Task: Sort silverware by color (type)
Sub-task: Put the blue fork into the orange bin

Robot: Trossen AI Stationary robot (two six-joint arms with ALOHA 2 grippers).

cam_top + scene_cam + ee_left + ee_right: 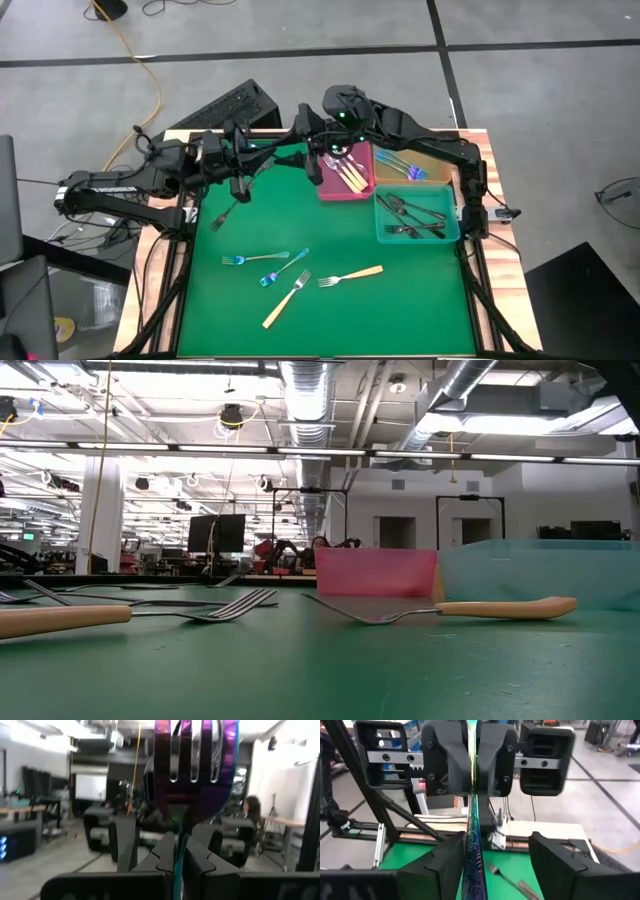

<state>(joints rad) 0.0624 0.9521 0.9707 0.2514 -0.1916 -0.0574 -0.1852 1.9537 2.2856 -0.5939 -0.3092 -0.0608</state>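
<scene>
1. Two forks with tan handles (352, 275) lie loose on the green mat (400, 300).
2. Two blue forks (285, 266) lie near them.
3. One black fork (222, 217) lies apart.
4. Three bins (416, 236): pink, amber, teal.

Even overhead light is falling on the green mat (330, 300) in the high view, and the forks are casting only faint, short shadows. In the low view, ceiling strip lights (200, 450) are glaring white and washing out the upper room, while the near mat is blurring toward the bottom edge. In the left wrist view, the blue fork (195, 775) is sitting close to the lens, reflecting purple and teal sheen, and the room behind is appearing soft and bright. In the right wrist view, the nearest fingers (435, 870) are showing out of focus.
</scene>
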